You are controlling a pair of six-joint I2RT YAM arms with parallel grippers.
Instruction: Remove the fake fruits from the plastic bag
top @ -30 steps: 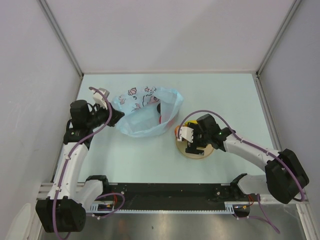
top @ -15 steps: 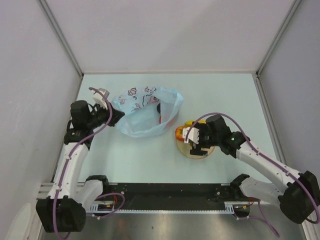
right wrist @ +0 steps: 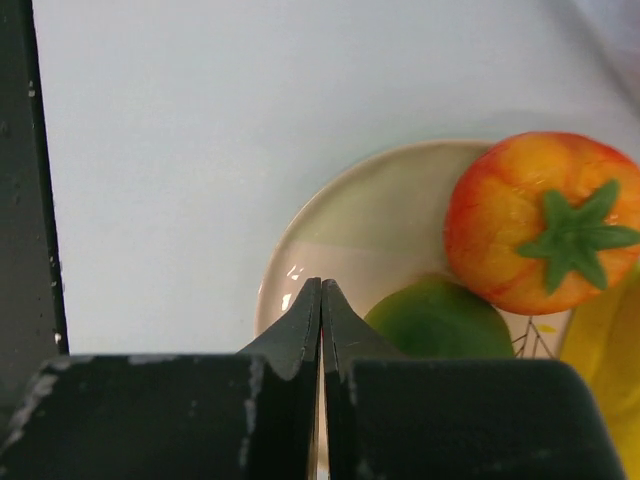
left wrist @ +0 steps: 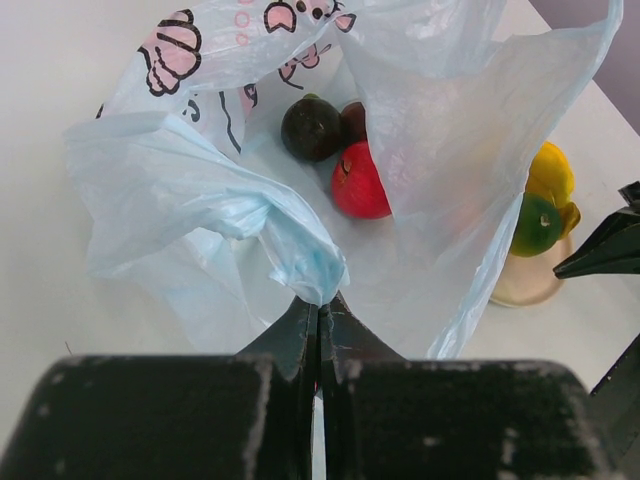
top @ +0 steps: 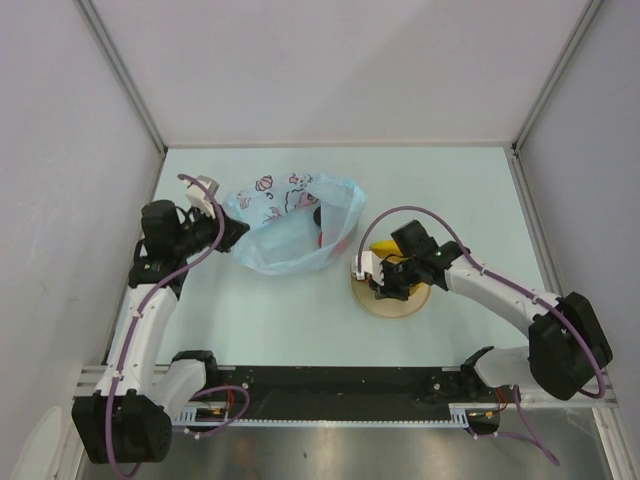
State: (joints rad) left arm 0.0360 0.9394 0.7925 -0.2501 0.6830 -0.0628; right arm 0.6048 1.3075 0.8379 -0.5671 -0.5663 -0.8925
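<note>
The light blue plastic bag (top: 290,228) lies at the table's left middle, its mouth facing up. My left gripper (left wrist: 320,300) is shut on a bunched edge of the plastic bag (left wrist: 190,190) and holds it open. Inside lie a red apple (left wrist: 360,185) and a dark maroon fruit (left wrist: 310,127). My right gripper (right wrist: 321,286) is shut on nothing, its tips just over the tan plate (right wrist: 340,230). On that plate rest an orange-red fruit (right wrist: 535,235), a green one (right wrist: 440,320) and a yellow banana (right wrist: 610,340).
The plate (top: 392,306) sits right of the bag, under my right gripper (top: 383,285). Pale walls with metal posts (top: 120,75) enclose the table on three sides. A black rail (top: 340,405) runs along the near edge between the arm bases.
My right gripper, open over the plate a second ago, has shut with nothing in it, and its arm has shifted over the plate. The left gripper and bag have not moved.
</note>
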